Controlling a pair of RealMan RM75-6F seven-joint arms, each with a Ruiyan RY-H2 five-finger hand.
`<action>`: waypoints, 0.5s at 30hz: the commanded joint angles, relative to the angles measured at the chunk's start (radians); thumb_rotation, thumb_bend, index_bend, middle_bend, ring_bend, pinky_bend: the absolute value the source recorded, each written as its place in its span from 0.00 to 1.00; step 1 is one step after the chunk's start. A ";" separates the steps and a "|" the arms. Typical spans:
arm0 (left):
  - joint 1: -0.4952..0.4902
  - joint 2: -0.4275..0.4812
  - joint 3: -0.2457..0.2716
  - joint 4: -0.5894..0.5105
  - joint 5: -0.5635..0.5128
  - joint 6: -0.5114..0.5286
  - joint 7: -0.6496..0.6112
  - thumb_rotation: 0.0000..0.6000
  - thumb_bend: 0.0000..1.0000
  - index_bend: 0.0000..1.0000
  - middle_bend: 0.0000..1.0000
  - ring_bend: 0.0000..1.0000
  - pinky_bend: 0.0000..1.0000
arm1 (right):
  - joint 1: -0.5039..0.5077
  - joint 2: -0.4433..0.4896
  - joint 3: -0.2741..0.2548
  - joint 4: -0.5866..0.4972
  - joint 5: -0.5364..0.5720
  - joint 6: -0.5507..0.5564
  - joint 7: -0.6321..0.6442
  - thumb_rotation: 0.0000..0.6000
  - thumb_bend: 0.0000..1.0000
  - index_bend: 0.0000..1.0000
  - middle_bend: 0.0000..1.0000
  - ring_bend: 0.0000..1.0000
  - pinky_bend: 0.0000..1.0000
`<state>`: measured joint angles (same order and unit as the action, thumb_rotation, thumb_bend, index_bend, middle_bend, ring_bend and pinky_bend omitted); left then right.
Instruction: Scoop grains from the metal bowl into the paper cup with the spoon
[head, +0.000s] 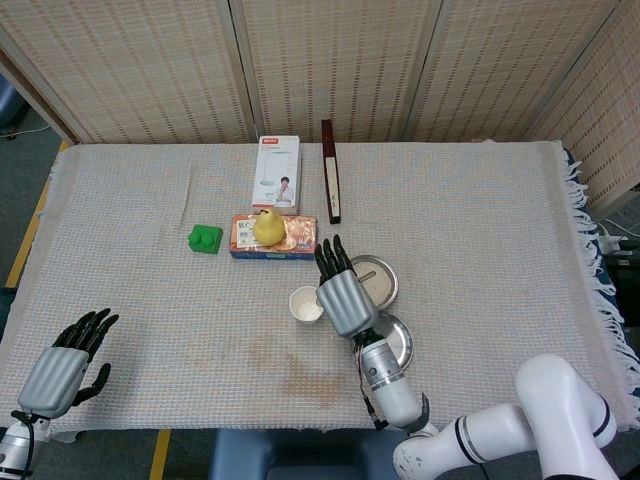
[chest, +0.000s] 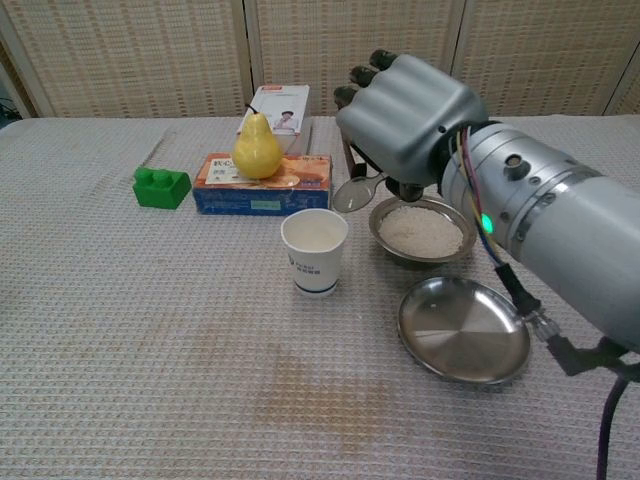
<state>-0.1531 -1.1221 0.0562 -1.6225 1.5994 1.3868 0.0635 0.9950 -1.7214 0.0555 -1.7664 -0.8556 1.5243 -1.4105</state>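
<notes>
The white paper cup (chest: 316, 250) stands upright left of the metal bowl (chest: 420, 230) that holds pale grains. My right hand (chest: 405, 125) hovers over that bowl and grips the spoon (chest: 353, 193). The spoon's shiny scoop hangs between cup and bowl, above the cloth, and looks empty. From the head view, the right hand (head: 343, 290) hides the left part of the grain bowl (head: 378, 278), with the cup (head: 306, 304) just to its left. My left hand (head: 65, 365) hovers above the table's near left corner, fingers apart, holding nothing.
An empty metal dish (chest: 463, 328) sits in front of the grain bowl. Behind the cup lies a flat box (chest: 262, 183) with a yellow pear (chest: 256, 148) on it. A green block (chest: 161, 187) is to the left, with a white box (head: 277, 172) and a dark bar (head: 331, 170) further back.
</notes>
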 joint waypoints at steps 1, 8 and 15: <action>0.001 -0.003 0.001 -0.002 0.000 -0.001 0.008 1.00 0.50 0.00 0.00 0.00 0.18 | -0.178 0.145 -0.064 -0.104 -0.058 -0.024 0.356 1.00 0.39 0.69 0.09 0.00 0.00; -0.003 -0.013 0.003 -0.012 -0.003 -0.015 0.038 1.00 0.50 0.00 0.00 0.00 0.19 | -0.275 0.220 -0.146 -0.026 -0.110 -0.165 0.599 1.00 0.39 0.69 0.09 0.00 0.00; -0.004 -0.017 0.004 -0.019 -0.001 -0.017 0.052 1.00 0.50 0.00 0.00 0.00 0.20 | -0.319 0.177 -0.175 0.071 -0.172 -0.230 0.653 1.00 0.39 0.69 0.09 0.00 0.00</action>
<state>-0.1568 -1.1388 0.0601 -1.6421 1.5986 1.3700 0.1153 0.6874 -1.5367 -0.1119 -1.7099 -1.0153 1.3078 -0.7620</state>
